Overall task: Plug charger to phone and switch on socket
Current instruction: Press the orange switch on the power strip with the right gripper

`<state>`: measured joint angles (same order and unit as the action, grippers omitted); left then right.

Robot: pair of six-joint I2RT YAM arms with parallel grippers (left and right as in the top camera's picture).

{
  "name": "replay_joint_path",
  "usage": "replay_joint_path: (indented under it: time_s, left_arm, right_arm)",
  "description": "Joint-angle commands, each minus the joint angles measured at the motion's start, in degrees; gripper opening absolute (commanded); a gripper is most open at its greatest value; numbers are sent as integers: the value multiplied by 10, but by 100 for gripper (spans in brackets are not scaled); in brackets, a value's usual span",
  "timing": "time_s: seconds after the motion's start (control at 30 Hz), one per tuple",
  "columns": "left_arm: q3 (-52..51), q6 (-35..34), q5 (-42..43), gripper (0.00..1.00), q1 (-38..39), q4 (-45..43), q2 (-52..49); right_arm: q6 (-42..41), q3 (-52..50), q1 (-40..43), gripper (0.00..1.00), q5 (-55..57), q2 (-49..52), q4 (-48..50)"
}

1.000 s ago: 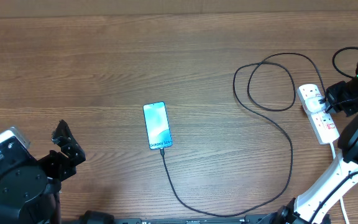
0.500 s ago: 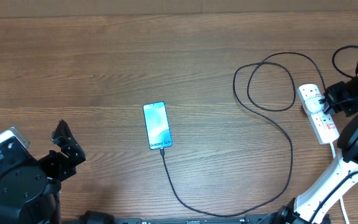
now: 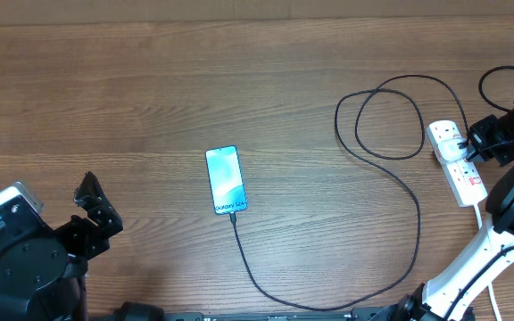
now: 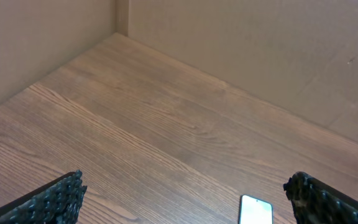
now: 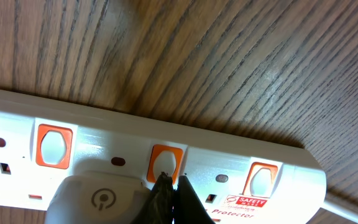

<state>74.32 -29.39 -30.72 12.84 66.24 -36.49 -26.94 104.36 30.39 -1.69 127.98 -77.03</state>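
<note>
The phone [image 3: 226, 179] lies mid-table with its light-blue screen up; its top edge shows in the left wrist view [image 4: 256, 211]. The black charger cable [image 3: 415, 201] runs from the phone's near end in a long curve, loops, and reaches the socket. The socket [image 3: 456, 160] is a white power strip at the right edge. In the right wrist view it [image 5: 229, 146] has orange-red switches and a white plug [image 5: 101, 198] in it. My right gripper [image 5: 171, 185] is shut, its tips on the middle switch [image 5: 165, 163]. My left gripper [image 3: 94, 203] is open and empty at the near left.
A thick white cord [image 3: 482, 212] leaves the socket toward the near right, beside my right arm's base. Cardboard walls [image 4: 241, 43] close off the far side and left of the table.
</note>
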Motion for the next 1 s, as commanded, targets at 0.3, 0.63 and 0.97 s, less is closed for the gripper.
replay_joint_path:
  time_s: [0.3, 0.63, 0.97]
  left_arm:
    - [-1, 11, -12, 100, 3, 0, 2]
    - [-1, 11, -12, 100, 3, 0, 2]
    - [-1, 11, -12, 100, 3, 0, 2]
  right_arm:
    - [5, -27, -21, 4, -9, -2, 27]
    - [5, -39, -21, 4, -24, -2, 21]
    - [4, -66, -25, 4, -23, -2, 46]
